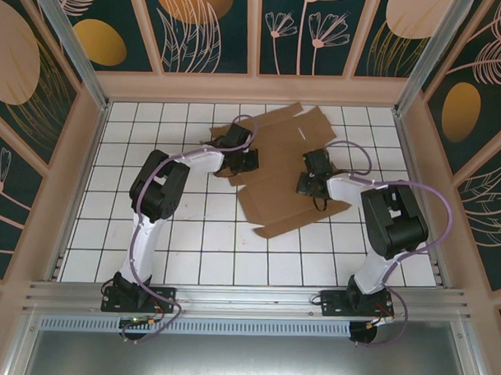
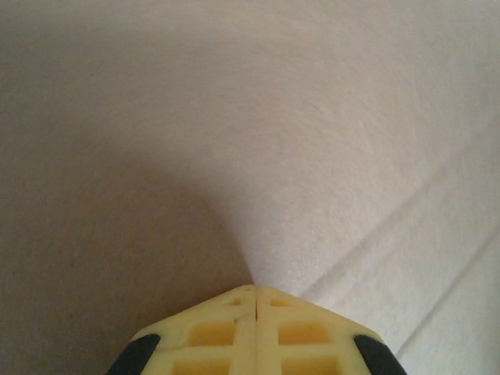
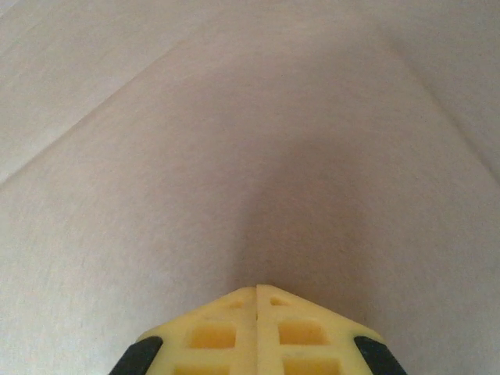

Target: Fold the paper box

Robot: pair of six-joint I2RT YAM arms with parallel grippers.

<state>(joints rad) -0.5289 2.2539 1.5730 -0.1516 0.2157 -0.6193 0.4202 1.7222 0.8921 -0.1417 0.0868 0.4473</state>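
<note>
The flat paper box (image 1: 275, 188) lies mid-tabletop (image 1: 149, 250) under the left fingers (image 2: 211, 332) and right fingers (image 3: 211, 334), both closed tight and empty, which should press evenly beside a crease so the sheet cannot slide.

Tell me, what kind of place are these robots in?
Probably a robot practice booth, not a home. The left arm and right arm are bolted to a metal rail, the floor is a white tiled table, and flower-painted walls close it in. A flat paper box lies there.
</note>
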